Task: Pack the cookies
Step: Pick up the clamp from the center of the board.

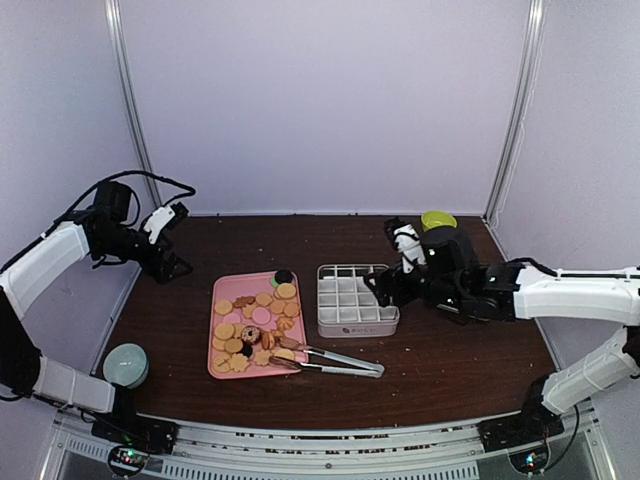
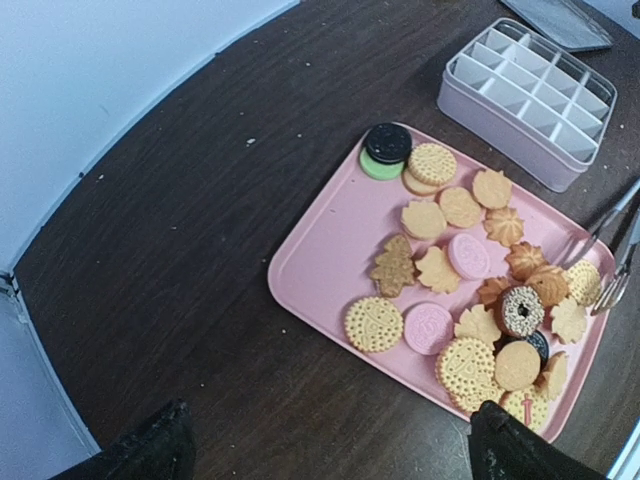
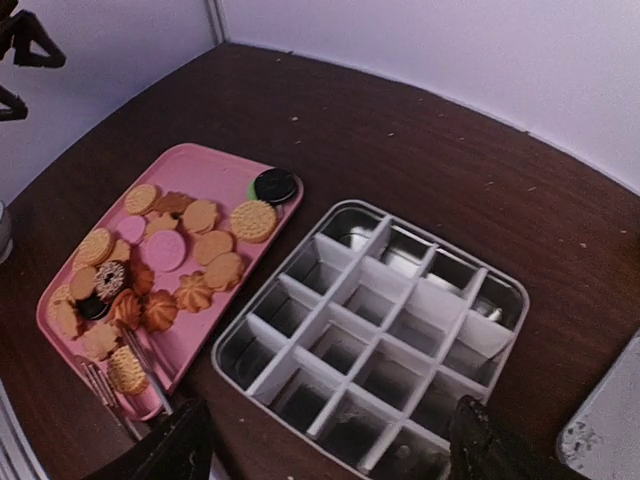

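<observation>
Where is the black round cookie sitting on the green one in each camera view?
Top external: the black cookie is at the pink tray's far right corner.
Left wrist: the black cookie is at upper centre, on the tray corner.
Right wrist: the black cookie is left of centre, same corner.
Shared landmark: the white divided tin beside that corner.

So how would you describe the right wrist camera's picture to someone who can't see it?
An empty metal tin divided into a grid of compartments sits on a dark table. To its left, a pink tray holds assorted cookies, mostly golden, with metal tongs at its near end.
</observation>
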Tool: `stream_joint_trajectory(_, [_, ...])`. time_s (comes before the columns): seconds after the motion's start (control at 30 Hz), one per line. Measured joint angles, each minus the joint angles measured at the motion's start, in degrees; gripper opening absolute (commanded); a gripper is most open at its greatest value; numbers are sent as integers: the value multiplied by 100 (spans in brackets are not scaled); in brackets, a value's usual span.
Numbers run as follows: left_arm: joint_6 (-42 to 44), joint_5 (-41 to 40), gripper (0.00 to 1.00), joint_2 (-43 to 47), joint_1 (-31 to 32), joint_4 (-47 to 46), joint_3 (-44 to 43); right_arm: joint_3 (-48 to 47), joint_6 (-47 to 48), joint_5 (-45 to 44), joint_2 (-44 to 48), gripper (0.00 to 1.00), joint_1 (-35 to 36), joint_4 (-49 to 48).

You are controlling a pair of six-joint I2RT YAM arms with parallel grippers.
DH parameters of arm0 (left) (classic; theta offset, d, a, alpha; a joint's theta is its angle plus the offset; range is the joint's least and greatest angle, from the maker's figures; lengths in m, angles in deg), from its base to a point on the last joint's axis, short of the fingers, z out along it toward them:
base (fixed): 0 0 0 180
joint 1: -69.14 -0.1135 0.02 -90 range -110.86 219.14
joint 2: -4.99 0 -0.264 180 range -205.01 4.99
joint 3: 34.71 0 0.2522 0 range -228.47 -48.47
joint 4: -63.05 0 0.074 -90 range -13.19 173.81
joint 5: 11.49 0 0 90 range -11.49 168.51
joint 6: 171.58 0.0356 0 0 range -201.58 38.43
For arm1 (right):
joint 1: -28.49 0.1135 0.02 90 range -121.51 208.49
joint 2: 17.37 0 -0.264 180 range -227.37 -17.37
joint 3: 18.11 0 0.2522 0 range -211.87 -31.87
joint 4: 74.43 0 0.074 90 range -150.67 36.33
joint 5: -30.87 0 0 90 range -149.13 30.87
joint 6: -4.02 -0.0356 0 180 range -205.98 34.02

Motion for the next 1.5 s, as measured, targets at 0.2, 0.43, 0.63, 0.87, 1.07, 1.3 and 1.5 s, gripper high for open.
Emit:
stream_joint_trajectory(0.2, [472,28,98,262,251,470,109,-695,166,883,-1058,77,793,492])
stream_joint_trajectory(0.43, [828,31,98,557,348,811,293,-704,188,1250,-1421,64,1198,592])
stream_joint_trajectory(0.63, [953,24,98,588,455,968,304,-704,205,1362,-1781,52,1213,560])
stream_joint_trajectory(0.87, [997,26,98,734,466,1040,306,-704,352,1403,-2192,41,1213,697])
stream_joint_trajectory(1.07, [1021,44,98,809,466,1040,306,-750,446,1429,-2256,36,1213,728])
stream_joint_trajectory(1.3, [1029,114,98,824,466,1043,306,-841,490,1497,-2514,36,1213,730])
stream_joint_trajectory(1.5, [1064,175,98,811,476,1152,299,-999,608,1495,-2704,36,1213,815])
